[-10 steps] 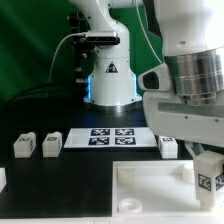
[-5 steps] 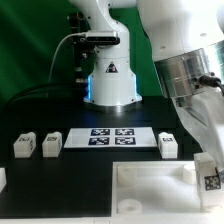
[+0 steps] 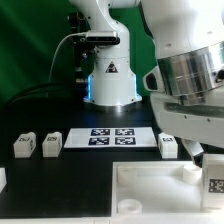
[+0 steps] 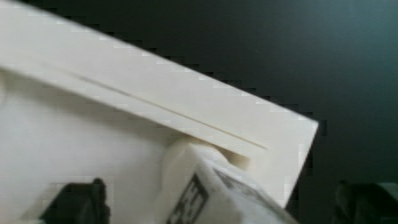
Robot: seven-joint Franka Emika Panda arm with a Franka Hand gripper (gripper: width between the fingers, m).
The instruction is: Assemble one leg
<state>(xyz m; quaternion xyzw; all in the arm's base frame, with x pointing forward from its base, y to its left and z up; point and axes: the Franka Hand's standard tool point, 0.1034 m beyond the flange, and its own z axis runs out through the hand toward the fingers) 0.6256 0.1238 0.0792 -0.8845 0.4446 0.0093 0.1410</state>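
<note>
Nearest, along the bottom of the exterior view, the panel point(image 3: 150, 182) is laid flat with its sockets facing up, so that a leg can be entered from above. One socket point(image 3: 192, 172) is seen open at the panel's lower left. At the lower right edge of the frame, the leg point(image 3: 214, 184) is stood upright under the wrist point(image 3: 190, 75), probably for alignment with the panel's corner.

In the wrist view the leg point(image 4: 231, 190) is seen at the panel point(image 4: 107, 130) corner, between two dark fingertips point(image 4: 77, 200) of the gripper point(image 4: 222, 204). Gaps seem to be left on both sides, but the picture is blurred. The leg is freed, not pinched.

Further back, in the middle band of the exterior view, three spare legs point(image 3: 24, 146) point(image 3: 50, 143) point(image 3: 169, 146) are kept in a row around the marker board point(image 3: 112, 137), within reach for later steps. Behind them, at upper centre, the base point(image 3: 110, 85) is seen.

Against half a second ago, the wrist has been turned slightly. The leg has been set straighter. The row behind is unchanged.
</note>
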